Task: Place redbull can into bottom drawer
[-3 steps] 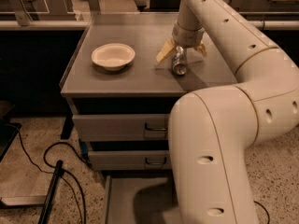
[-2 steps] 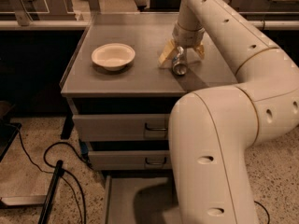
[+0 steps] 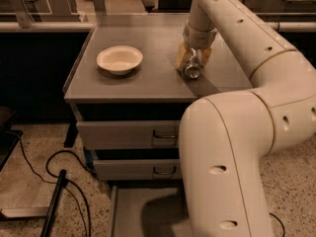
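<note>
Reaching down to the cabinet top [image 3: 148,90], the gripper [image 3: 193,59] is closing around the can [image 3: 192,72], whose shiny round end is turned toward the camera, well right of the white bowl [image 3: 119,59]. Below, the bottom drawer [image 3: 133,216] is pulled out, partly hidden by the arm [image 3: 232,147]

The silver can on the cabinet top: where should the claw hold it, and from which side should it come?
Grip the can across the middle of its slim body, coming down from above. Its shiny round end faces the camera, so it seems to lie on its side on the cabinet top, with both long curved sides free. The claw hangs directly over it.
</note>
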`<state>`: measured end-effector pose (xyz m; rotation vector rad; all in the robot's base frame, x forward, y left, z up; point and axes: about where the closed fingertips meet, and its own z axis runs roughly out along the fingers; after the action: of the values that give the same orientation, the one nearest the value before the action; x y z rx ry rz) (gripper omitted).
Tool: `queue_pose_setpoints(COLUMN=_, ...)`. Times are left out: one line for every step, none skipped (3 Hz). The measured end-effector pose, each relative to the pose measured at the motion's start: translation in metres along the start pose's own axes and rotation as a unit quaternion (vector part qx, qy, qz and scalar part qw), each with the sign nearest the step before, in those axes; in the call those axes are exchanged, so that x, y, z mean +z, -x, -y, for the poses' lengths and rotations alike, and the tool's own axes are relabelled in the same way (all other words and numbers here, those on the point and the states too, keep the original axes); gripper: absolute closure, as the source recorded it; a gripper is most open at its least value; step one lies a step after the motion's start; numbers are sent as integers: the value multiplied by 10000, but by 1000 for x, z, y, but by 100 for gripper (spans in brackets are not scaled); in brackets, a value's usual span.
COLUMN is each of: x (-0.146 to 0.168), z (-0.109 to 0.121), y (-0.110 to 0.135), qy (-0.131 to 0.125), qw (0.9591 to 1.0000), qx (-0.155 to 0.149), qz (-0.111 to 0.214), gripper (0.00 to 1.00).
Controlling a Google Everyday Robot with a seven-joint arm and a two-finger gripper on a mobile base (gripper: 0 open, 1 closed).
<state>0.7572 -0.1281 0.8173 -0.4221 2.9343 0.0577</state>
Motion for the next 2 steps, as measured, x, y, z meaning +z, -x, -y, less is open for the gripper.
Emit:
queue_pose_setpoints(x=0, z=0, y=0, qy=0, qw=10000, qx=0, qz=0, gripper=86)
queue_pose_setpoints(x=0, z=0, y=0, qy=0, qw=10000, qx=0, qz=0, gripper=100)
